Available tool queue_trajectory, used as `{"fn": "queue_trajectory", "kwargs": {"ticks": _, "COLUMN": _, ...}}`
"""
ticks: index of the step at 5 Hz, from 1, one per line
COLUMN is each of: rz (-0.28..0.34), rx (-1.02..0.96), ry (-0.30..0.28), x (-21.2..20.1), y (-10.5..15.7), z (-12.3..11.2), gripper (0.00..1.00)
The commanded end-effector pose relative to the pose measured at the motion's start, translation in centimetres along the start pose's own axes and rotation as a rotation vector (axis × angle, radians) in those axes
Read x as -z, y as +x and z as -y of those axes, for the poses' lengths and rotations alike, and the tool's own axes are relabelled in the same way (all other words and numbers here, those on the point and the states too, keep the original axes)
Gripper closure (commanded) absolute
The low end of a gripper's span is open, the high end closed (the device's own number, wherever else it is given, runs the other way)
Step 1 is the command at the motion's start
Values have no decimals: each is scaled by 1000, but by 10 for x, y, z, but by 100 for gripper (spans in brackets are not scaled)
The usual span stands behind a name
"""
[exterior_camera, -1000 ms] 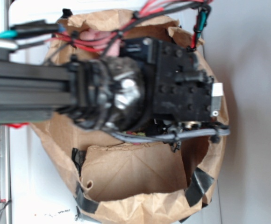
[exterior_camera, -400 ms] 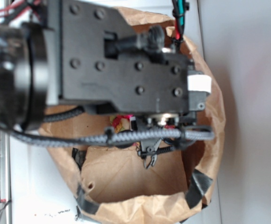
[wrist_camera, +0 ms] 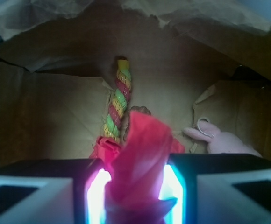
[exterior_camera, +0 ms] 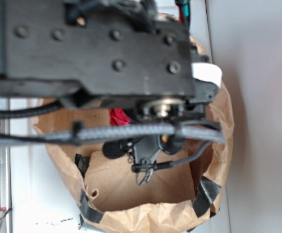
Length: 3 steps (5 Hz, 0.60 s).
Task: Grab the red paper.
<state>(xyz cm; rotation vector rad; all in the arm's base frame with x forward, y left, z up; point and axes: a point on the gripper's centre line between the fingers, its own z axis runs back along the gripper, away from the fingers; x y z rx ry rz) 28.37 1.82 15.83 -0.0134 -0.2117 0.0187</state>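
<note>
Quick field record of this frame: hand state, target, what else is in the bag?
hand: hand shut on the red paper, paper pinched between its two lit fingers
target: red paper, bunched and sticking up from the grip; a red patch also shows under the arm in the exterior view
container: brown paper bag, open top, black tape at rim
other contents: twisted rope in red, yellow and green, behind the paper; pink plush toy to the right
lift state: cannot tell whether paper is clear of the bag floor

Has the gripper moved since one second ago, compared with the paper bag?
Yes. The gripper has risen toward the exterior camera, looming larger over the fixed paper bag rim, carrying the red paper.
</note>
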Motion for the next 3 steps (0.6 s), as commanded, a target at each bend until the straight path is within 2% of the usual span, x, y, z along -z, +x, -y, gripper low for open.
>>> {"fn": "queue_trajectory", "kwargs": {"ticks": 1, "rz": 139, "rx": 4, "ry": 9, "x": -56, "y": 11, "z": -5, "gripper": 100}}
{"fn": "queue_trajectory", "kwargs": {"ticks": 3, "rz": 122, "rx": 3, "ry": 42, "x": -57, "y": 14, "z": -6, "gripper": 100}}
